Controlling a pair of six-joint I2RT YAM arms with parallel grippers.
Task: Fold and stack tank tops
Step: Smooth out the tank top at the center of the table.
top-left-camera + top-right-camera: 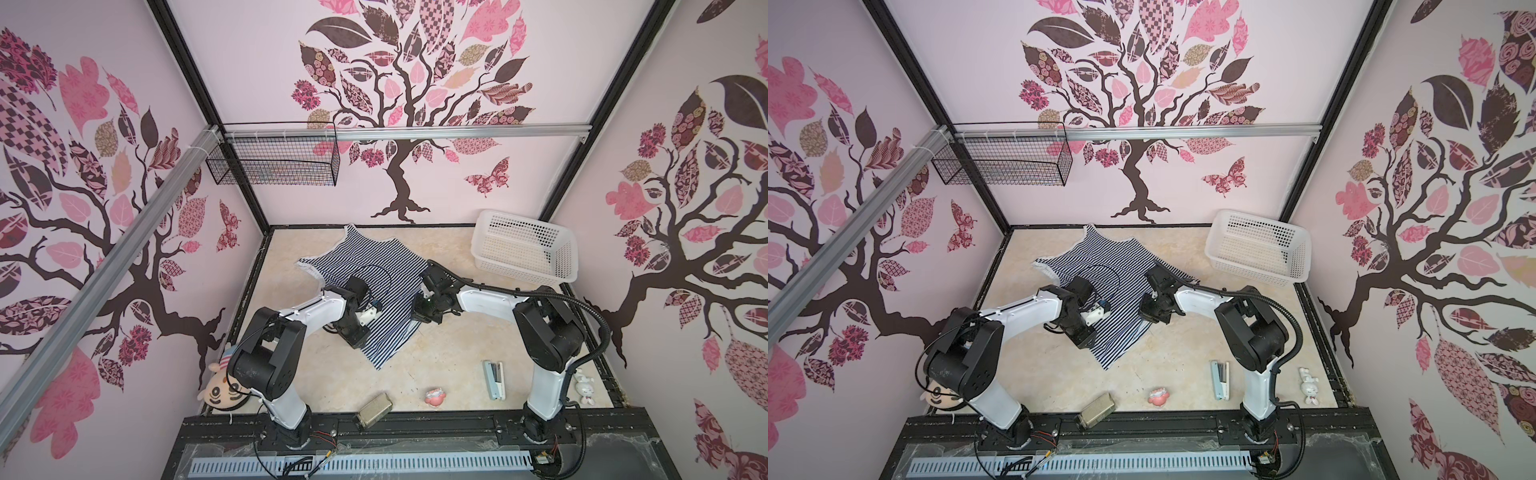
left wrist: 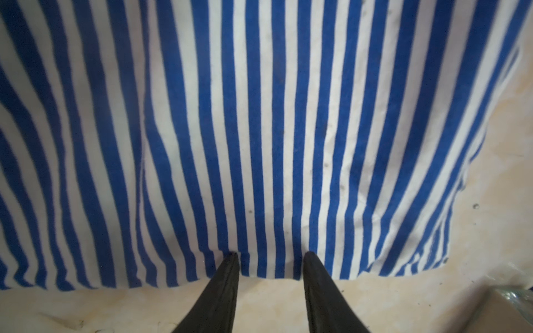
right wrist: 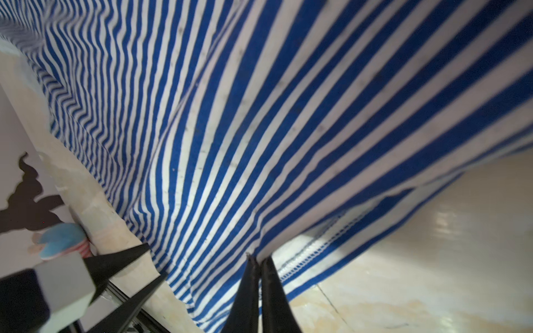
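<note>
Status: early, I'd say first fold only being set up.

- One tank top [image 1: 374, 266] in view, spread mostly flat on the counter [image 1: 457, 365], mid-far. It lies diagonally, straps toward the far wall, hem toward the near side. Same layout in both top views [image 1: 1113, 266].
- Creases run through the cloth, and its edge is turned up at the right claw. No finished stack anywhere, and nothing folded shows in the white basket [image 1: 523, 262] at far right.
- Left to do: every fold, then the stacking. No second top in sight.

Arms:
- Left arm comes from the near-left base, elbow high, wrist bent down over the left edge of the cloth. Left claw [image 2: 271, 255] is spread, tips resting right at the cloth edge, with stripes showing between them. It grips nothing.
- Right arm comes from the near-right base, forearm reaching left, wrist low at the right side of the cloth. Right claw [image 3: 258, 256] is pressed together, pinching the tank top's edge by the hem stitching. Cloth there tents up off the counter and the paler inside shows.

Judgement: right has its grab, left has not clamped yet.
</note>
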